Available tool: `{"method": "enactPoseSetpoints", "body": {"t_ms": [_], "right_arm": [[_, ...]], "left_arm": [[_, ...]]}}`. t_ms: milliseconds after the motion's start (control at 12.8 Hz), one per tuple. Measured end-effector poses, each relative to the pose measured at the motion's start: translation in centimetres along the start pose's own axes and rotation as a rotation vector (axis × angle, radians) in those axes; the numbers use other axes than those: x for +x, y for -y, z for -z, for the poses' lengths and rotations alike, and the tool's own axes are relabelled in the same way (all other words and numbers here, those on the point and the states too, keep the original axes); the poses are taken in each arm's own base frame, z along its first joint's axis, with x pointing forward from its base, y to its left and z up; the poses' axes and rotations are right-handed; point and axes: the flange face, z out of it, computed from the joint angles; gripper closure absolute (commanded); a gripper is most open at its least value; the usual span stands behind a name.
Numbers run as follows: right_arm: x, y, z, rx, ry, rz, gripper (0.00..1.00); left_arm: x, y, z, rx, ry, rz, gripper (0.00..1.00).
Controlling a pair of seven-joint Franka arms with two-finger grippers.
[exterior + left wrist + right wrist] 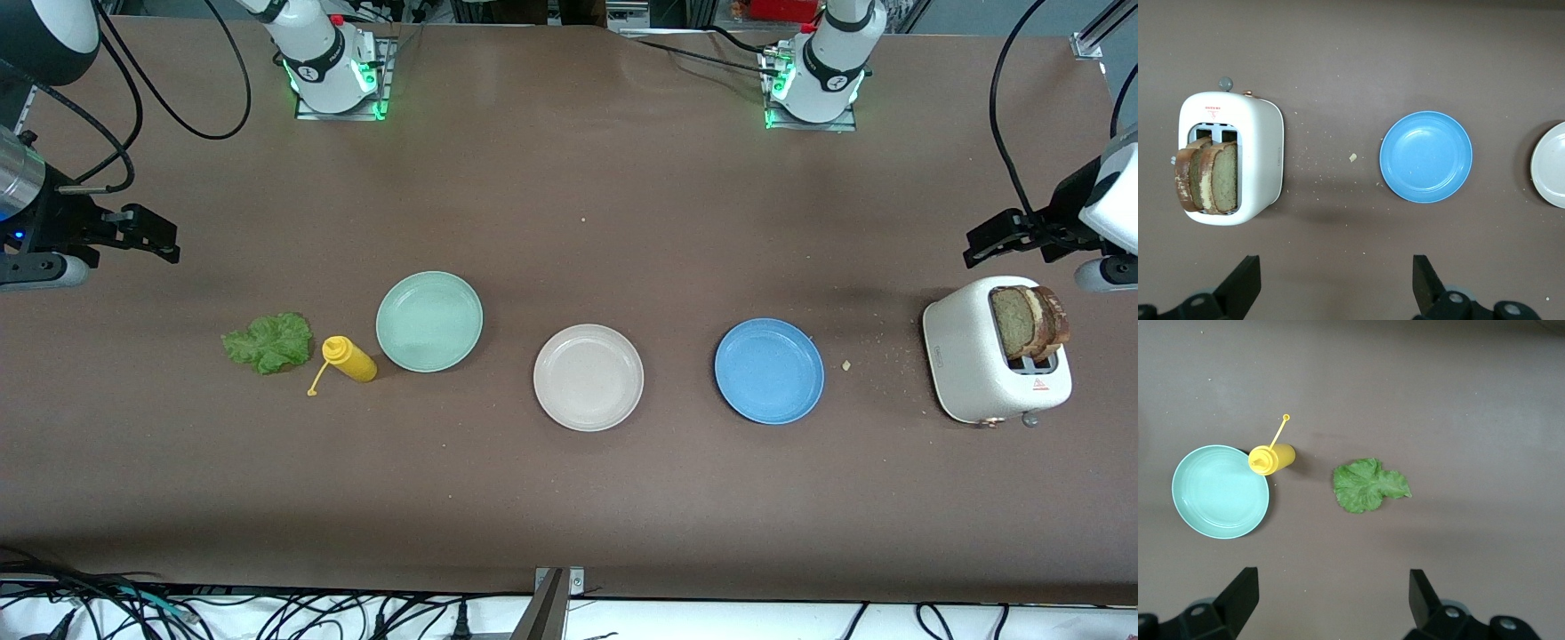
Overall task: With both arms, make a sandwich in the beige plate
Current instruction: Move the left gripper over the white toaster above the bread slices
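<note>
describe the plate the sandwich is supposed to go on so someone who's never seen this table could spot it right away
Three round plates sit in a row across the middle of the brown table. The beige plate is the middle one, empty, and slightly nearer the front camera than the other two. The mint-green plate lies toward the right arm's end and the blue plate toward the left arm's end; only this one is off-white.

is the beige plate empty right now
Empty. The beige plate shows only bare surface; both bread slices stand in the toaster.

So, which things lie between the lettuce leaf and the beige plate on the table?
The front view shows two: a yellow squeeze bottle beside the lettuce leaf, then a mint-green plate before the beige plate.
</note>
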Motion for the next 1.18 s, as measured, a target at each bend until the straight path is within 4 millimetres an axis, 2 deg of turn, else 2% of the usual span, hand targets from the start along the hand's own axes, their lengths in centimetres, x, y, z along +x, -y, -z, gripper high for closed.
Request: {"method": "enactPoseSetpoints", "body": {"t_ms": [157,470,1175], "right_arm": [[0.0,0.1,0.0,0.000,0.000,0.003,0.00],[0.0,0.2,0.0,0.000,-0.001,0.006,0.00],[0.1,0.3,0.1,0.000,-0.004,0.006,0.00]], "left_arm": [[0.1,1.3,-0.1,0.000,0.001,-0.007,0.00],[0.7,6.1,-0.8,-0.001,0.013,0.012,0.00],[0.9,5.4,-1.2,-0.001,0.021,-0.002,0.00]]}}
